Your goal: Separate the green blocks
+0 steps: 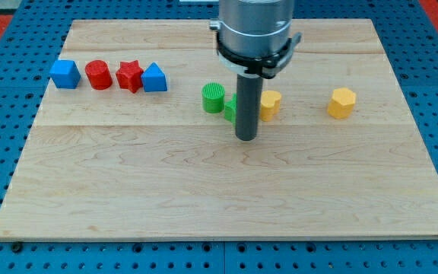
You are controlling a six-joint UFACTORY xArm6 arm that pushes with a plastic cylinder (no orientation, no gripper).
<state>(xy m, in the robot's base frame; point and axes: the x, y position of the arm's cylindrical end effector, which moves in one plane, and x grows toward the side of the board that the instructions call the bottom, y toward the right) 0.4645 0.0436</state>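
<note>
Green blocks sit close together near the middle of the light wooden table [128, 198]: a green ribbed cylinder block [213, 97] and, just to the view's right of it and a little lower, a second green block [230, 108] whose shape I cannot make out, because my rod covers most of it. Whether the two touch I cannot tell from here. I have no fingers on this rig, so there is nothing apart or clamped to report; the arm ends in a straight dark rod, and my tip [246, 139] rests on the table just at the view's lower right of the hidden green block, right beside it. Just to the view's right of the rod stands a yellow heart-shaped block [271, 103], partly behind the rod. Further to the view's right, well apart, is a second yellow block, hexagonal in outline [341, 102]. Over at the view's upper left runs a tight row of four: a blue cube block [65, 74], a red cylinder block [97, 74], a red star block [129, 76] and a blue block with a peaked top [154, 78].
</note>
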